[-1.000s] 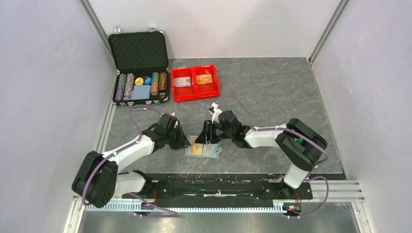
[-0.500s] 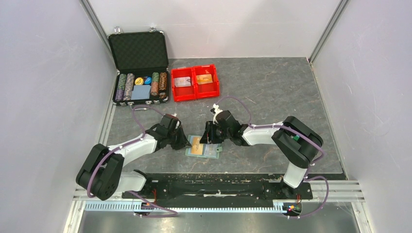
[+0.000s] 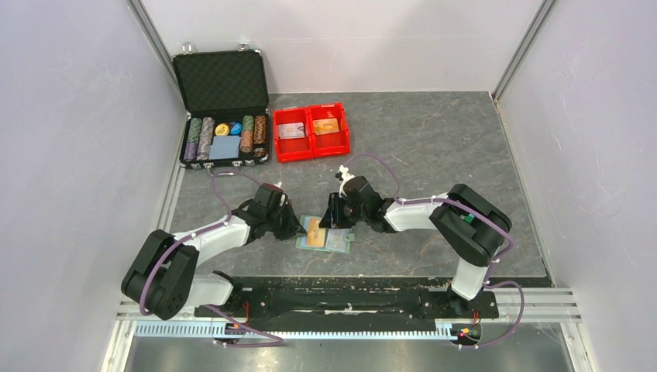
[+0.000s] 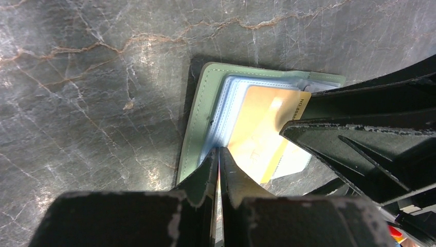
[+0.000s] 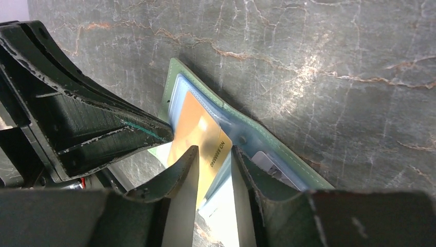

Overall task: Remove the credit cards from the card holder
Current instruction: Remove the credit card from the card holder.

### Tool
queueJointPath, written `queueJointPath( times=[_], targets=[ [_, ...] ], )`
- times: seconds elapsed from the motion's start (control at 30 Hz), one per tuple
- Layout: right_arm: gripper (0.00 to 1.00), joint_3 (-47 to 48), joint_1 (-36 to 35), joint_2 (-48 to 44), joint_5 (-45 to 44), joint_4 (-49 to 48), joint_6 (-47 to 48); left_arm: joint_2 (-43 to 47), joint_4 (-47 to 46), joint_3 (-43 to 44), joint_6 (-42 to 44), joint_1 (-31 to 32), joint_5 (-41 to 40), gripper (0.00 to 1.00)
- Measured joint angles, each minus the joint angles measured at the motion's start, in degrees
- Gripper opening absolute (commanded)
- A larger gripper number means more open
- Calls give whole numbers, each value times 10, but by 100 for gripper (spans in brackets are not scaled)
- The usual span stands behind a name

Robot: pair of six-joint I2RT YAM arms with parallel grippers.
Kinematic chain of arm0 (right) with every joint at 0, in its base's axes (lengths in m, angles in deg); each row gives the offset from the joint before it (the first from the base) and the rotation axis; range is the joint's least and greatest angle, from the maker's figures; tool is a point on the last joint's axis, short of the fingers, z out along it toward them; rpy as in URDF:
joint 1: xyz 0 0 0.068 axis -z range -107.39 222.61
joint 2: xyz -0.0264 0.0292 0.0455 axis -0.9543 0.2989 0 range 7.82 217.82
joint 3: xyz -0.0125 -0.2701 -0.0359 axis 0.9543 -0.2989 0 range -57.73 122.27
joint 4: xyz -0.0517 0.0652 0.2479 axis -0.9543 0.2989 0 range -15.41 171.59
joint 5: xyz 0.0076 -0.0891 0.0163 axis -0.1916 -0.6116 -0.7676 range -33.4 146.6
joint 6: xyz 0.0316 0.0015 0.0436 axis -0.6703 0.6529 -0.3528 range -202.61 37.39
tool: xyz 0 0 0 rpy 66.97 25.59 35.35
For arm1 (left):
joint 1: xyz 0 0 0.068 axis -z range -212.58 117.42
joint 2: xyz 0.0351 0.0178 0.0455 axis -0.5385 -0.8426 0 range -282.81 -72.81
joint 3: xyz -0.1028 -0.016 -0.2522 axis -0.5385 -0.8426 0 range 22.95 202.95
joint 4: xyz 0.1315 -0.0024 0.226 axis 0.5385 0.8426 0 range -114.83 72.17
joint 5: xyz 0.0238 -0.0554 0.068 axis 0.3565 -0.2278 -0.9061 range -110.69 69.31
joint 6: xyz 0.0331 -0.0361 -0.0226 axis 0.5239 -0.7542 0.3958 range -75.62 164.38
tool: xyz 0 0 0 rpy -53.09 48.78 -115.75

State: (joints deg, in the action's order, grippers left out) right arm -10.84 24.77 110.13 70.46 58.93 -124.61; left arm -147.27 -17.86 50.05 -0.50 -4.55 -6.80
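The grey-green card holder [image 3: 335, 246] [image 4: 191, 134] [image 5: 280, 150] lies open on the dark table between my two arms. An orange credit card [image 3: 314, 235] [image 4: 257, 128] [image 5: 198, 131] sticks partly out of its pale blue pocket. A whitish card [image 5: 265, 160] sits in the other pocket. My left gripper [image 3: 297, 230] [image 4: 219, 150] is shut, with its tips pinched on the left pocket edge of the holder. My right gripper [image 3: 331, 225] [image 5: 213, 149] is open; its fingers straddle the free end of the orange card with a gap left.
A red two-compartment bin [image 3: 311, 147] with cards in it stands at the back. Left of it is an open black poker-chip case [image 3: 223, 81]. Grey walls close in both sides. The arms' black base rail [image 3: 333, 298] runs along the near edge.
My left jaws have closed on the holder's left edge. My right jaws have narrowed around the orange card's end, and that arm has drawn in slightly.
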Motion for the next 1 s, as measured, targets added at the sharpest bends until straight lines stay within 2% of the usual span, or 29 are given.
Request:
queueJointPath(
  times=[0.27, 0.77, 1.0],
  targets=[
    [0, -23, 3, 1, 7, -35, -15, -2, -3, -1, 0, 0, 2, 10],
    [0, -74, 50, -53, 57, -57, -4, -10, -16, -1, 0, 1, 14, 10],
    [1, -82, 71, -81, 85, -32, 20, -9, -15, 0, 0, 1, 17, 13]
  ],
)
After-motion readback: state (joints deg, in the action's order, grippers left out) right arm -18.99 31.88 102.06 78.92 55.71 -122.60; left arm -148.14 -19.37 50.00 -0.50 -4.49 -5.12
